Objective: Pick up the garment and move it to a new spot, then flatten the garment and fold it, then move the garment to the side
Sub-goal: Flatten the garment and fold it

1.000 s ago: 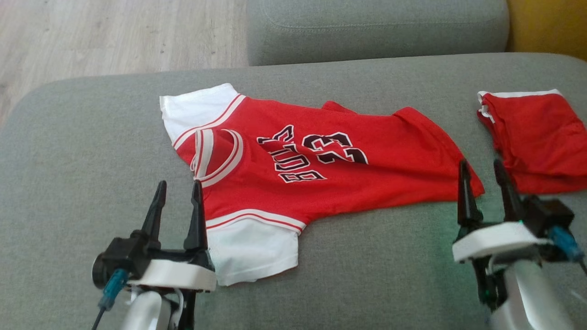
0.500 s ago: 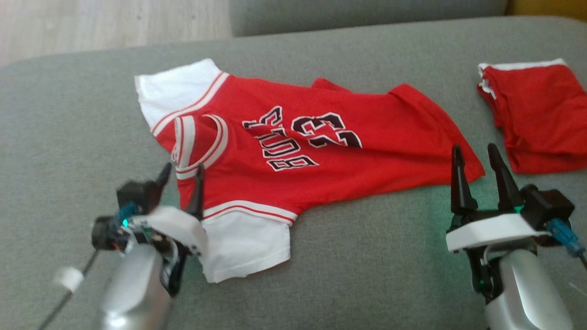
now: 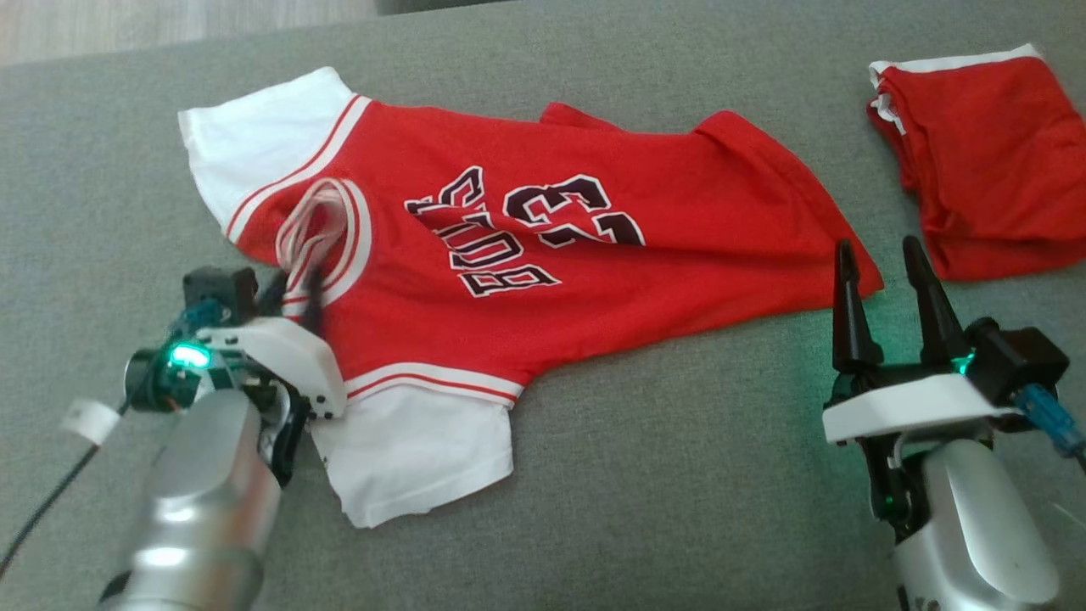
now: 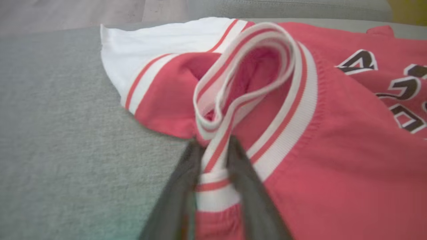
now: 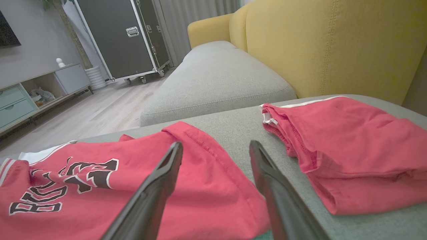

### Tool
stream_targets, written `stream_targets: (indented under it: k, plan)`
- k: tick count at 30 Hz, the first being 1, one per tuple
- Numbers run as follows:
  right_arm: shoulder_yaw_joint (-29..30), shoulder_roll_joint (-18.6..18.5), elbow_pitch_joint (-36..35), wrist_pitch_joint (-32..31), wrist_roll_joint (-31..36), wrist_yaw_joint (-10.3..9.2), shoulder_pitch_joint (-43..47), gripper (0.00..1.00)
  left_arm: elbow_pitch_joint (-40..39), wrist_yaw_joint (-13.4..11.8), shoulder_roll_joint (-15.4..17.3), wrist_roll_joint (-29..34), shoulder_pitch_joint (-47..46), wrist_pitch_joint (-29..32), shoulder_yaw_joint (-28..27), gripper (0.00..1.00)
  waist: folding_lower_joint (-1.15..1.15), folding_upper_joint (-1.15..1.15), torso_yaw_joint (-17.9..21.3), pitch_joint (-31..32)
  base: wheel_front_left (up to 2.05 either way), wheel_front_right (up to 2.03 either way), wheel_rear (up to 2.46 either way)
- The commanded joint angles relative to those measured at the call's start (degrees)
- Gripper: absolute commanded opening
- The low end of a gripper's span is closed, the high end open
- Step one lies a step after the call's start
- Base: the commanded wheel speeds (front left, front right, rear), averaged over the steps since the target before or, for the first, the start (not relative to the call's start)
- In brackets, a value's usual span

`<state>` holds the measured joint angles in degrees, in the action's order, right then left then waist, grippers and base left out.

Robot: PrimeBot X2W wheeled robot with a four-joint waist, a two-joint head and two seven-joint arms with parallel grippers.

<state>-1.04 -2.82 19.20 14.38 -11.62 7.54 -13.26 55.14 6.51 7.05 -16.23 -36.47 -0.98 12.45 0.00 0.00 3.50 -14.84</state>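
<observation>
Fabric of the garment [image 3: 526,280] looks soft, light and limp; it lies spread on the grey cushion [image 3: 679,475]. The left gripper [image 4: 214,141] sits narrow around the ribbed collar [image 4: 283,50], still closing, though I cannot tell if it pinches. The right gripper [image 3: 876,244] gapes wide beside the hem, near 1 folded red piece [image 3: 993,161]; a yellow sofa [image 5: 333,43] stands behind.
</observation>
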Motion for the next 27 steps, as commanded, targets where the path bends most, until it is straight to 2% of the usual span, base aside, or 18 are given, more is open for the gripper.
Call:
stream_targets:
  k: [1, 9, 19, 24, 25, 26, 27]
  plan:
    - [-1.6, -0.1, -2.1, 0.6, -0.4, -0.05, -2.1, 1.00, 0.4, 0.4, 2.7, -0.8, -2.1, 0.2, -0.8, 0.00, 0.00, 0.00, 0.3, -0.5, 0.00, 0.00, 0.00]
    - [-3.6, -0.1, -2.4, 0.6, -0.9, -0.05, -3.6, 1.00, 2.5, 0.6, 6.2, -0.6, -7.6, -4.0, -0.6, 0.00, 0.00, 0.00, 1.7, -2.5, 0.00, 0.00, 0.00]
    - [-5.7, -0.1, -3.6, 0.6, -1.9, -0.05, -5.2, 1.00, 4.9, 0.1, 11.8, 2.1, -19.4, -9.4, 0.6, 0.00, 0.00, 0.00, 4.1, -5.8, 0.00, 0.00, 0.00]
    - [-5.8, -0.1, -3.9, 0.6, -2.2, -0.05, -5.8, 1.00, 6.7, 0.5, 12.8, 3.3, -24.2, -10.0, 2.6, 0.00, 0.00, 0.00, 4.3, -6.9, 0.00, 0.00, 0.00]
    - [-5.8, -0.1, -3.8, 0.6, -2.2, -0.05, -5.8, 1.00, 7.3, 0.6, 12.8, 3.3, -24.7, -10.0, 3.0, 0.73, 0.00, 0.00, 4.2, -6.9, 0.00, 0.00, 0.00]
    - [-5.8, -0.1, -3.8, 0.6, -2.2, -0.05, -5.8, 1.00, 8.0, 0.6, 12.8, 3.3, -25.1, -9.9, 3.3, 1.00, 0.00, 0.00, 4.0, -6.9, 0.00, 0.00, 0.00]
    - [-5.7, -0.1, -3.7, 0.6, -2.2, -0.05, -5.8, 1.00, 8.7, 0.7, 12.5, 3.1, -25.2, -9.8, 3.6, 1.00, 0.00, 0.00, 3.7, -6.7, 0.00, 0.00, 0.00]
